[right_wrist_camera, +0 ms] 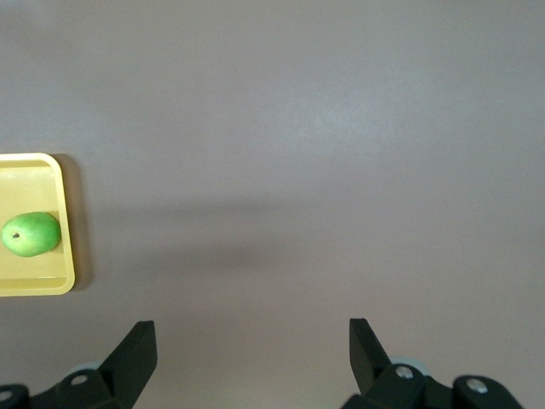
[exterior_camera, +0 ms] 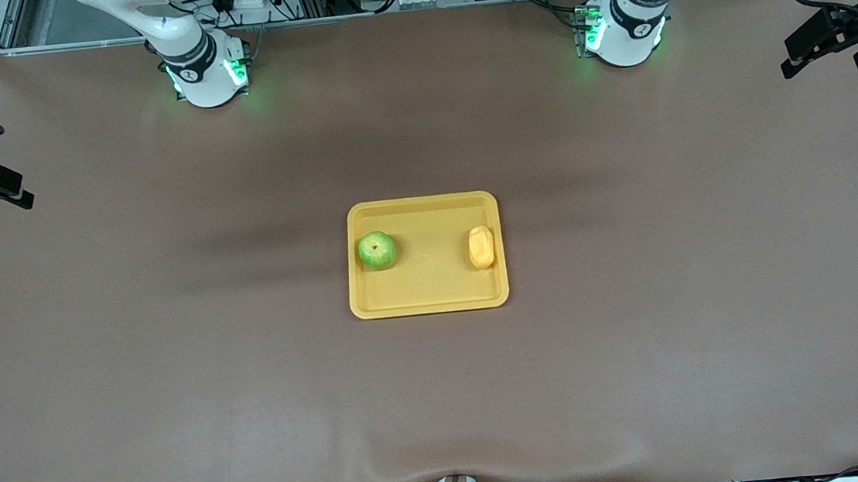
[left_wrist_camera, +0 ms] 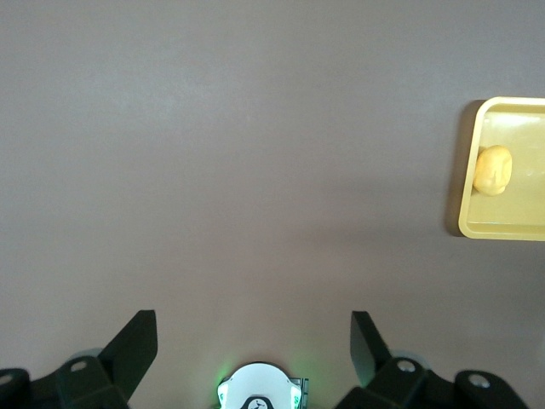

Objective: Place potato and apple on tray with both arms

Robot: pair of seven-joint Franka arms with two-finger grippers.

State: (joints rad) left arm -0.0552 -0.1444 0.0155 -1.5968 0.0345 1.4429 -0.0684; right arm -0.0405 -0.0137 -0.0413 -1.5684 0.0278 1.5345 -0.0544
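apple (exterior_camera: 377,250): parked on the tray (exterior_camera: 429,299), right arm's end
potato (exterior_camera: 481,247): on it too, left arm's end
left gripper (left_wrist_camera: 254,341): spread, nothing held, over bare worktop (exterior_camera: 178,387)
right gripper (right_wrist_camera: 252,341): same deal
progress: looks done

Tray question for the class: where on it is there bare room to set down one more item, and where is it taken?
On the tray, the middle strip between the apple and the potato is bare, as is the band along the rim nearest the front camera. The two ends are taken, one by each item.
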